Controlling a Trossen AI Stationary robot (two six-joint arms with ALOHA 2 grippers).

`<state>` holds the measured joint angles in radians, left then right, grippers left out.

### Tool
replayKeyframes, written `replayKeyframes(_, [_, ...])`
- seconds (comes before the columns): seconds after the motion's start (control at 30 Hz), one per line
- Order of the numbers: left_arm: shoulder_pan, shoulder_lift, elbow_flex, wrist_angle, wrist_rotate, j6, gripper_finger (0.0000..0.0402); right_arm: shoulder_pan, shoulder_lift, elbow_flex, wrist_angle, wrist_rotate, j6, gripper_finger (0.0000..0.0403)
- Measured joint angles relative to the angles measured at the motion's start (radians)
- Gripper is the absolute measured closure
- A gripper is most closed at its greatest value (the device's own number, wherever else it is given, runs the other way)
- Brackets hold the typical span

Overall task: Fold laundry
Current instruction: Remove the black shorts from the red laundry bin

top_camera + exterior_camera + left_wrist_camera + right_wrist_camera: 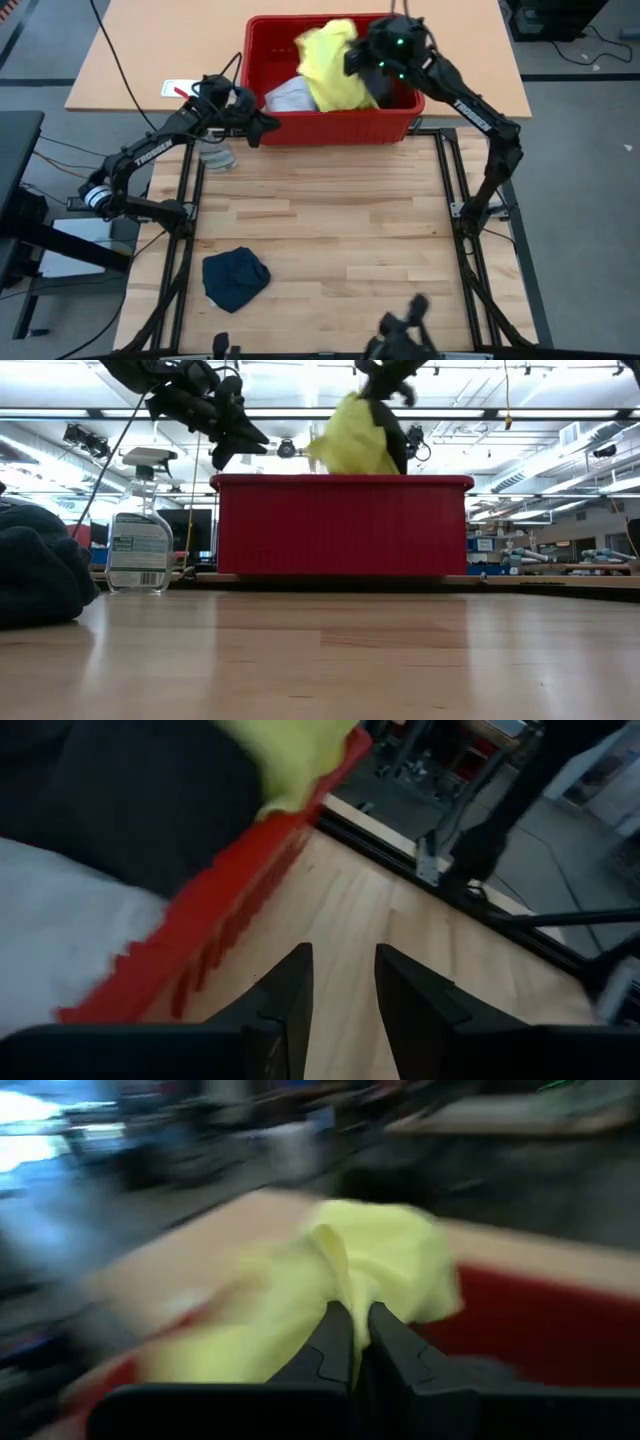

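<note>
Right hand (pixel 360 1342) pinched on the yellow shirt (pixel 335 62), holding it up over the red basket (pixel 335 127). Left hand (pixel 343 982) narrowly open, empty, just outside the basket's left front corner, waiting. Dark garment (pixel 235 278) lies bunched near the front left. Spray bottle (pixel 140 525) beside the basket. Butcher-block surface; bright lab room behind.

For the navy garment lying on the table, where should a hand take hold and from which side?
The navy garment lies crumpled in a low heap on the table, with nothing touching it. Best guess: come straight down from above and pinch a raised fold near its top edge, since no flat hem shows. The left hand, empty beside the basket, is on its side.
</note>
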<state>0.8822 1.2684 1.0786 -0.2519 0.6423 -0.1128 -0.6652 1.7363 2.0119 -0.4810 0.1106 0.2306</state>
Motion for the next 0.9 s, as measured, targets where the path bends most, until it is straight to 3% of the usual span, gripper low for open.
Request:
replayKeyframes(0.07, [0.0,-0.007,0.0,-0.002,0.004,0.001,0.0288,0.01,0.019,0.002,-0.021,-0.08,0.026,0.0356])
replayKeyframes(0.23, [-0.001,-0.006,0.001,-0.014,0.001,0.0,0.0288,0.007,0.027,0.002,-0.187,0.03,-0.018,0.024])
replayKeyframes(0.43, [-0.001,-0.006,0.001,-0.039,0.001,0.001,0.0288,-0.004,0.023,0.003,-0.384,0.022,-0.08,0.0134])
replayKeyframes(0.6, [-0.001,-0.006,0.001,-0.038,-0.004,-0.003,0.0288,-0.027,0.061,0.001,-0.496,-0.052,-0.137,0.0119])
replayKeyframes(0.9, [0.0,-0.006,0.001,-0.028,-0.1,-0.003,0.0288,-0.089,0.2,0.0,-0.42,-0.158,-0.182,0.0146])
